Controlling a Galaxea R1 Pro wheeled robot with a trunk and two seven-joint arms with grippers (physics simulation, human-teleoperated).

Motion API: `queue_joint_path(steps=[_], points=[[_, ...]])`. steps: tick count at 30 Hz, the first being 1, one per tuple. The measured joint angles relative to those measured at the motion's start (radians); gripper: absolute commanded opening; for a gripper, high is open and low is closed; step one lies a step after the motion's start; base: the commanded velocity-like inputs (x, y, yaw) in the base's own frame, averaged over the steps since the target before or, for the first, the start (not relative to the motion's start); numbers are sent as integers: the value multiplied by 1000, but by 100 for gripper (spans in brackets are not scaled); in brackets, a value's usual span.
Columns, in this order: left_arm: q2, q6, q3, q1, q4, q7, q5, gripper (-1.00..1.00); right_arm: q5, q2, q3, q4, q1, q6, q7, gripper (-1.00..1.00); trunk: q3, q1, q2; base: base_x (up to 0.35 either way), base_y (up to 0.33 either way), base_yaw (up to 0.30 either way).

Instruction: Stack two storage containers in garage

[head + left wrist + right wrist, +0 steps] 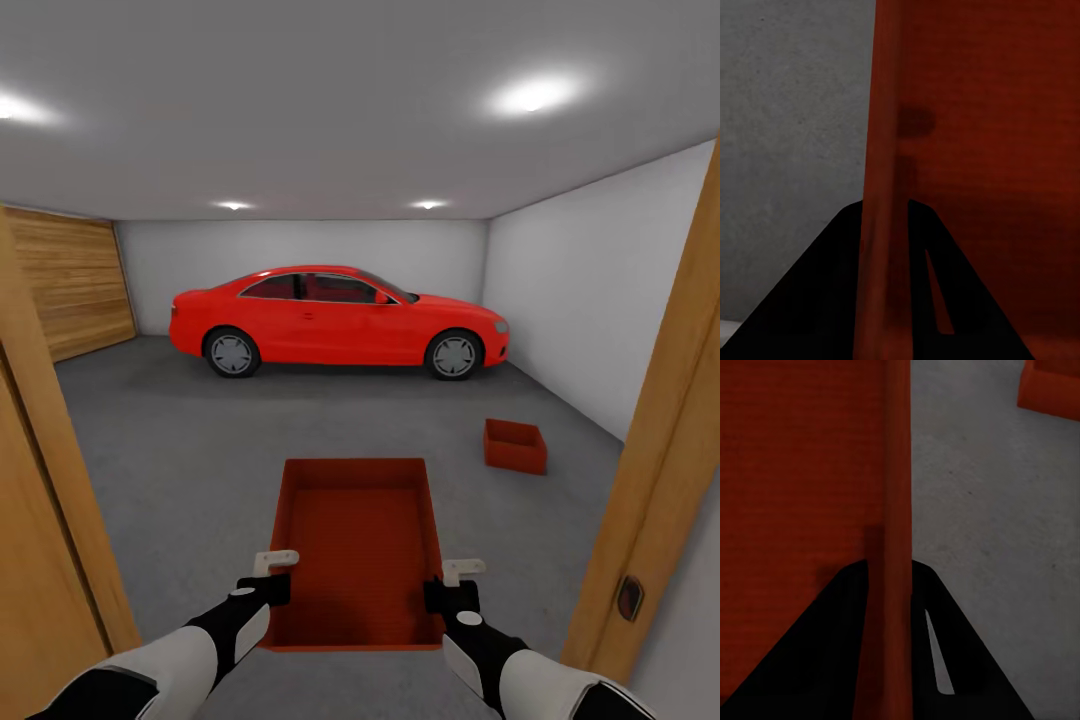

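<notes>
Now we hold one storage container (362, 545) between us at the garage doorway, left fingers (275, 563) and right fingers (463, 571) clamped on its side walls, while the other container (515, 445) sits on the concrete floor (200, 450) ahead, nearer our right arm.

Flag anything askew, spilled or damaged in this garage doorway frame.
Nothing stands out. The held container sits level and empty between the left gripper and right gripper, each clamped on a side wall. The second container rests upright on the concrete floor.
</notes>
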Motion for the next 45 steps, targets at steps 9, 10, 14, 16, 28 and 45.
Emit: queue_joint_path(steps=[9,10,14,16,28,45], points=[[0,-2,1,0,1,0,0,-100,0,0,1,0,0,-1,0,-100,0,-1,0,175,0,1],[0,-2,1,0,1,0,0,-100,0,0,1,0,0,-1,0,-100,0,-1,0,319,0,0],[0,0,1,0,2,0,0,-100,0,0,1,0,0,1,0,-100,0,-1,0,321,0,0],[0,0,1,0,2,0,0,-100,0,0,1,0,0,1,0,-100,0,-1,0,322,0,0],[0,-2,1,0,2,0,0,-100,0,0,1,0,0,-1,0,-100,0,-1,0,322,0,0],[0,-2,1,0,2,0,0,-100,0,0,1,0,0,-1,0,-100,0,-1,0,322,0,0]])
